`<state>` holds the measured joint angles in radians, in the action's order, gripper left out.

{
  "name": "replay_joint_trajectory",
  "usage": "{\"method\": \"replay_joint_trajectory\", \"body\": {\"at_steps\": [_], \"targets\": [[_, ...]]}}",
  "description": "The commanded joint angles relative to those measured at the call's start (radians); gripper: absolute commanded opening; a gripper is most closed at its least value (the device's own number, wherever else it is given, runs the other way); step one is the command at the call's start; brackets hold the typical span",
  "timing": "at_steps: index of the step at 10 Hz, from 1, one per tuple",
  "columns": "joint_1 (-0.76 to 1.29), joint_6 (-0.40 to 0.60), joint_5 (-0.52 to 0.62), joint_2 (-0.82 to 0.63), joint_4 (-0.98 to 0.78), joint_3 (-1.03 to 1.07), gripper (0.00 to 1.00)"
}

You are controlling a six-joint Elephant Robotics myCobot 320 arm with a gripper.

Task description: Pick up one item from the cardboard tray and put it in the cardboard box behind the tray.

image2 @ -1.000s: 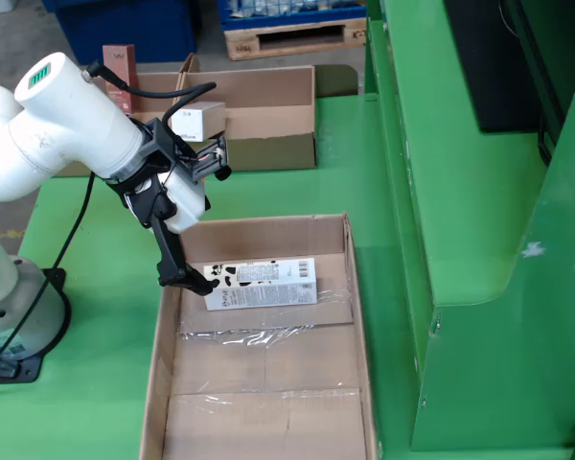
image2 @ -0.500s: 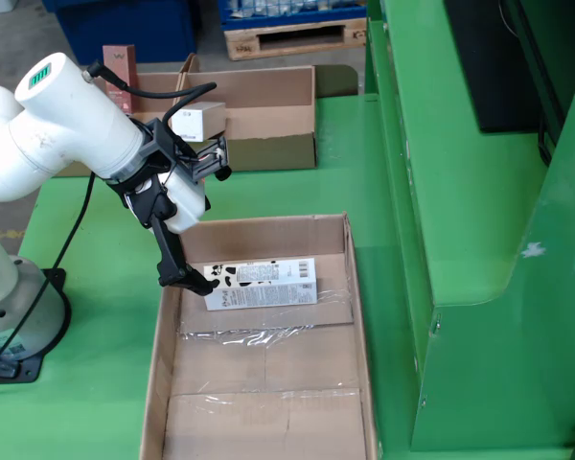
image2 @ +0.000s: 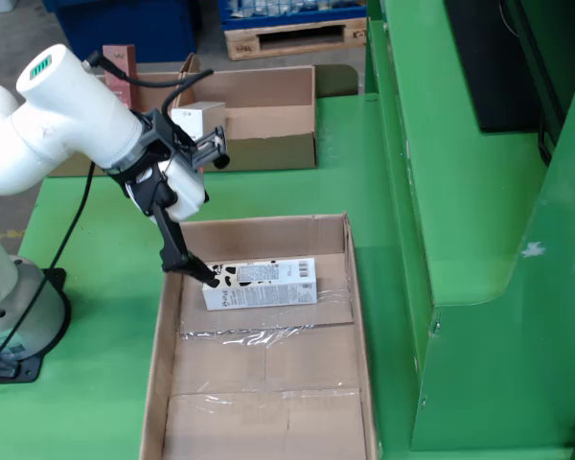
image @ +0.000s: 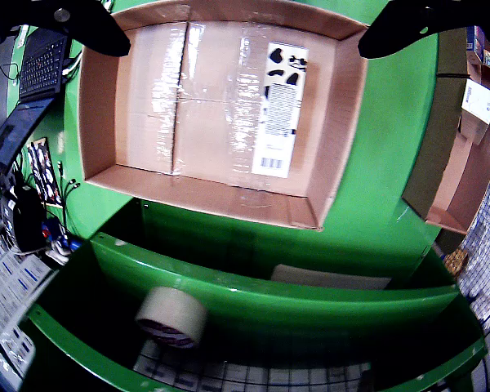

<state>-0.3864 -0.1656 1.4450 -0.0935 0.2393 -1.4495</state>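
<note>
The place looks like a workshop or warehouse floor; a green painted metal workbench [image2: 268, 187] fills the scene; a wooden pallet [image2: 292, 38] and blue crates [image2: 287, 10] stand on bare concrete behind it; a tape roll [image: 171, 317] lies on a lower shelf.

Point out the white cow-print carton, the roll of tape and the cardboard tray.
White cow-print carton [image2: 261, 284]: fixed view, middle of its top face.
Roll of tape [image: 171, 317]: gripper view, its outer band.
Cardboard tray [image2: 359, 316]: fixed view, right wall.
</note>
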Motion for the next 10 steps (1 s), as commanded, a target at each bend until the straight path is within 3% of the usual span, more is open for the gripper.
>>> {"method": "replay_joint_trajectory", "body": {"at_steps": [1,10], "targets": [[-0.104,-0.042,-0.038,-0.023,-0.025,0.044,1.0],[-0.131,-0.052,-0.047,-0.028,-0.034,0.047,1.0]]}}
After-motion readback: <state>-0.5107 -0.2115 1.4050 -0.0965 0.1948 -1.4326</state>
